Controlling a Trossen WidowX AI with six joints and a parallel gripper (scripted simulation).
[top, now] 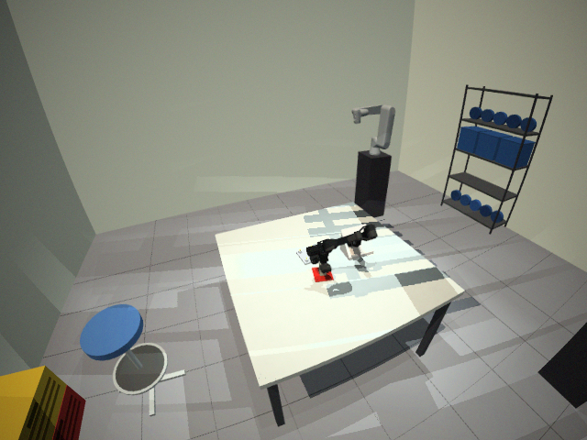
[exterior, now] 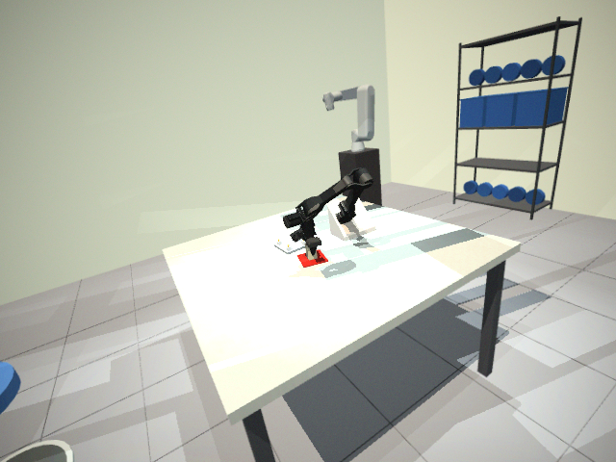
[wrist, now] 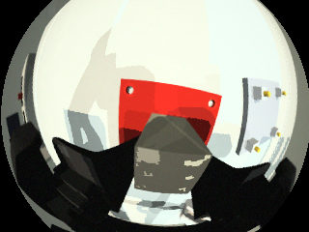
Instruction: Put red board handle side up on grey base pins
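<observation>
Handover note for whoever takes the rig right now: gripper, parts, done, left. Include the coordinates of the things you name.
Gripper (top: 325, 269) (exterior: 312, 251) (wrist: 166, 141): down at the square handle (top: 326, 273) (exterior: 312, 256) (wrist: 166, 169), jaws either side; can't confirm a firm grip.
Red board (top: 317, 274) (exterior: 303, 259) (wrist: 166, 95): on the table, handle up.
Grey base (top: 302, 257) (exterior: 294, 248) (wrist: 263, 116): beside the board, gold pins uncovered.
Done: gripper at handle.
Left: secure grip, lift, align holes with pins, seat flat on all four posts, release, move away.

The flat red square board (top: 315, 277) (exterior: 304, 261) (wrist: 169, 92), square handle (top: 326, 274) (exterior: 311, 254) (wrist: 166, 164) up, lies beside the grey four-post base (top: 304, 258) (exterior: 286, 251) (wrist: 263, 118) with gold pins.
</observation>
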